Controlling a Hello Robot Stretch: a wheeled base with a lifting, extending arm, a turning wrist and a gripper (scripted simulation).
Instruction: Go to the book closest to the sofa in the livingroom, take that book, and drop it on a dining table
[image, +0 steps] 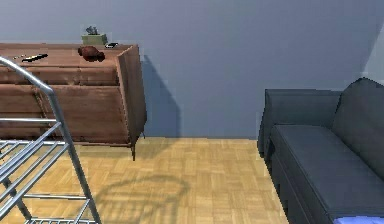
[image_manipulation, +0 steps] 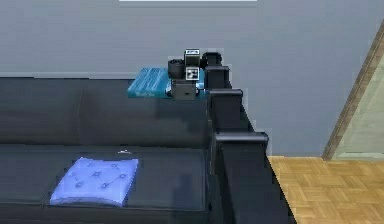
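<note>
1. The arm (image_manipulation: 238, 150) comes up from the bottom edge of the arm side view as a dark square bar. It runs alongside the dark sofa's (image_manipulation: 60, 115) armrest and reaches out to the line of the backrest top.
2. At its far end sit the two white squares (image_manipulation: 189, 74), and the gripper (image_manipulation: 168, 86) pokes out just below them, level with the top of the sofa back.
3. Here's the book (image_manipulation: 148, 82): a flat blue slab directly left of the gripper, right at its fingers. It lies along the sofa back's top edge, with the grey wall (image_manipulation: 90, 40) behind it.
4. Holding it or not? I cannot tell, because the book overlaps the sofa back and the fingers vanish against it.
5. For print, the white squares carry black marks, patterns rather than words.
6. Down and left of the gripper, a pale blue patterned cushion (image_manipulation: 97, 182) lies flat on the sofa seat. Down and to its right, wood floor (image_manipulation: 325, 190) meets a pale door frame (image_manipulation: 362, 100).
7. The forward view catches the sofa (image: 330, 140) at its right.
8. At that view's left stands a wooden dresser (image: 85, 95) with small dark things (image: 93, 40) on top. A grey metal frame (image: 45, 150) crosses the lower left corner.
</note>
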